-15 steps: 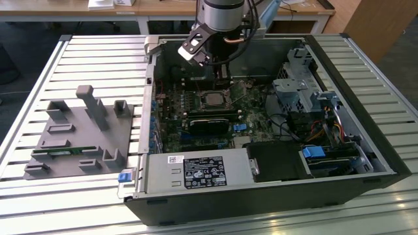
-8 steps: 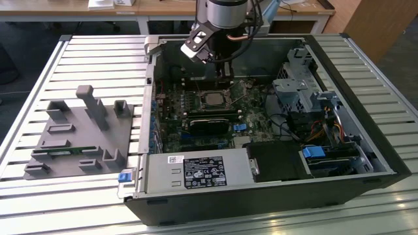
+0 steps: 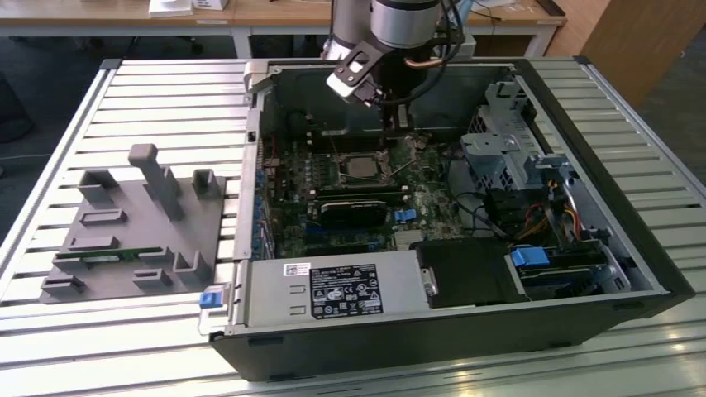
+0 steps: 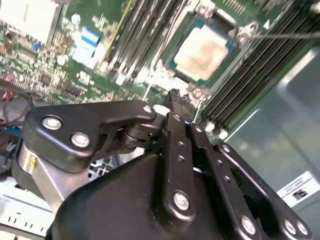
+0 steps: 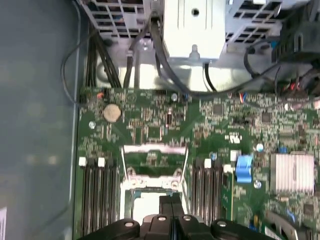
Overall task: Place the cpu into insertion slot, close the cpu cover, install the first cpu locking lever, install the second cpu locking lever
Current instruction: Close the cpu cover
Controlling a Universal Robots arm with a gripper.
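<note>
well, the gripper (image 3: 388,132) hangs down inside the open computer case (image 3: 617,273), which lies on its side on a slatted table (image 3: 144,99). in both wrist views its jaws are pressed together, with only a thin seam between them and nothing seen pinched there. the fingertips (image 4: 176,100) hover low over the green motherboard (image 5: 220,125), right at the near edge of the insertion slot (image 5: 125,195); whether they touch its rim i cannot tell. the cpu (image 4: 205,52) lies flat in that slot, tan-silver face up, just ahead of the jaw tips and apart from them. beyond the slot, on the side away from the jaws, the cpu cover (image 5: 155,147) is swung open, its silver frame clear of the chip so that green board shows through the square cut-out. a thin silver locking lever (image 4: 285,35) runs out from one corner of the slot, off to one side of the jaws, and lies clear of the chip. banks of long black memory slots (image 4: 150,25) flank the slot on both sides of the jaws. farther out past the cover sits a round coin cell (image 5: 112,113). off to one side of the jaws are a blue clip (image 5: 243,167) and a finned silver heatsink (image 5: 292,172). in the exterior view, well away from the jaws and outside the case, a grey holding fixture (image 3: 132,223) stands on the table.
</note>
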